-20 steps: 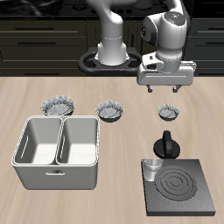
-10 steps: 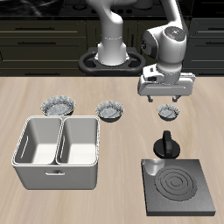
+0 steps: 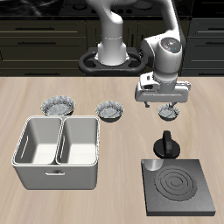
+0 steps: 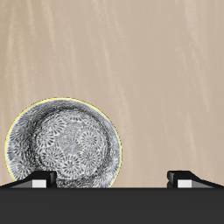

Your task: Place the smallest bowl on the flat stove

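The smallest bowl (image 3: 169,112) is silvery-grey with a fluted rim and sits on the table, partly hidden under my gripper. In the wrist view the smallest bowl (image 4: 66,144) lies below me, off centre toward one fingertip (image 4: 39,179). My gripper (image 3: 163,103) is open and empty, low over the bowl; the wrist view shows the gripper (image 4: 114,180) with its jaws spread wide. The flat stove (image 3: 179,185) is a dark-grey square plate with spiral rings near the table's front edge, well forward of the bowl.
Two wider fluted bowls (image 3: 58,106) (image 3: 111,110) sit in the same row as the smallest one. A two-compartment grey caddy (image 3: 57,150) stands in front of them. A black knob-like object (image 3: 165,144) stands between the bowl and the stove.
My gripper has come down and slightly forward, from above the table's back edge to just over the smallest bowl. The bowl and the other things have not moved.
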You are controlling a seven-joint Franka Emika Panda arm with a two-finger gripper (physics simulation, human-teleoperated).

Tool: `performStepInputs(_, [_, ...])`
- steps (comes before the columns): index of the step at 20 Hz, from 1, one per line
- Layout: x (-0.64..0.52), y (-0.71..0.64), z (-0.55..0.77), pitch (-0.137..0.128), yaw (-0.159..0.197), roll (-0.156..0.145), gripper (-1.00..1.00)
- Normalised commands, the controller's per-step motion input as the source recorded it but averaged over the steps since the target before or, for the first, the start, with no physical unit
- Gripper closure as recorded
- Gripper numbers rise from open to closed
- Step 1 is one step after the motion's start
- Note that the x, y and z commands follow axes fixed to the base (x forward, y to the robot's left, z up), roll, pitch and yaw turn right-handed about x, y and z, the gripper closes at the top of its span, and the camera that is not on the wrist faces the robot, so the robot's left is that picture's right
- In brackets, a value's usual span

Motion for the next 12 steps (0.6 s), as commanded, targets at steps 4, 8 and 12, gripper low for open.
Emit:
performStepInputs(4, [-0.08, 0.07, -0.25, 0.028, -0.001, 0.008, -1.00])
performStepInputs(8, [-0.02, 0.00, -0.33, 0.065, -0.001, 0.006, -1.00])
performStepInputs(12, [-0.04, 0.01, -0.27, 0.057, -0.018, 0.055, 1.00])
